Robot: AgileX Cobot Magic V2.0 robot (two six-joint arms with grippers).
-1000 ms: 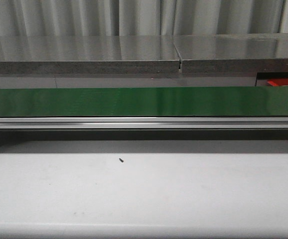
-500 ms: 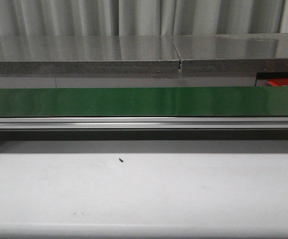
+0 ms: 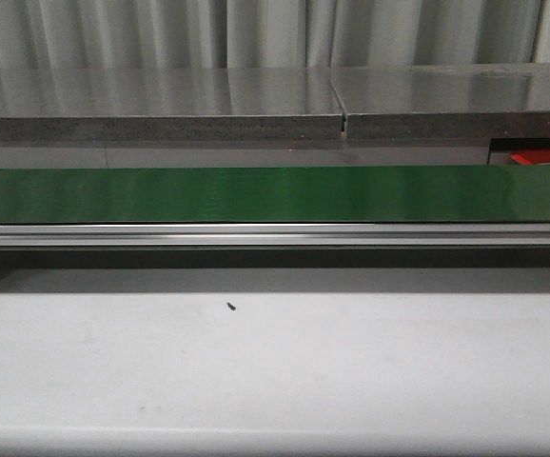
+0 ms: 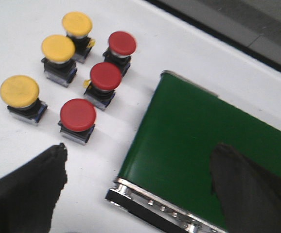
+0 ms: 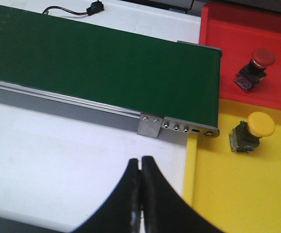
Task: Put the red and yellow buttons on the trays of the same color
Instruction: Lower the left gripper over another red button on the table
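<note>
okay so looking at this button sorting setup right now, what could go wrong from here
The six loose buttons sit tightly clustered; the open left end effector could knock a yellow button while taking the nearest red button. The red tray and yellow tray adjoin, so a misplaced drop could land on the wrong colour.

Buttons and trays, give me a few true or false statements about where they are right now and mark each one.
1. One red button lies in the red tray. True.
2. The yellow tray holds two yellow buttons. False: it holds one yellow button.
3. Six buttons stand beside the green belt in the left wrist view. True: three red, three yellow.
4. The right gripper is open. False: its fingers are pressed together, holding nothing.
5. A button rides on the belt. False: the belt is bare.
</note>
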